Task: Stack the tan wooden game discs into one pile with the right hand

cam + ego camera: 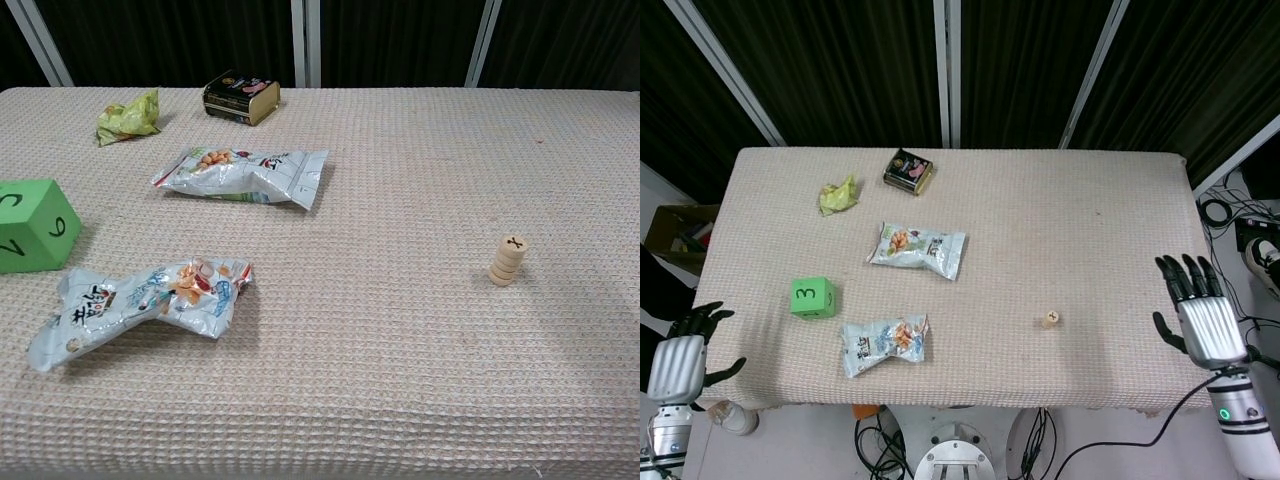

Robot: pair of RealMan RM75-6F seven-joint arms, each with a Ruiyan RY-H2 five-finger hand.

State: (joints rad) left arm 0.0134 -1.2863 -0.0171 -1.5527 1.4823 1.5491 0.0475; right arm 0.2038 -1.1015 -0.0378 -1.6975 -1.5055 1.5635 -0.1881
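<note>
Standing alone on the beige cloth: tan disc pile (508, 260), top disc marked X, right-front part of table (1120, 200).

R hand (1200, 316) is above the table near its right edge, fingers spread, holding nothing, well apart from pile. L hand (680, 358) hangs past front-left corner, fingers apart, empty. Wide bare cloth btwn pile and both snack bags (917, 248) (885, 343); green cube (813, 297) near left edge.

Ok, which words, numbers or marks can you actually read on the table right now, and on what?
"3": top of the green cube.
"X": top disc of the disc pile.
Lower snack bag: printed characters, too blurred to read.
Upper snack bag: print too small.
Dark tin: label unreadable.
</note>
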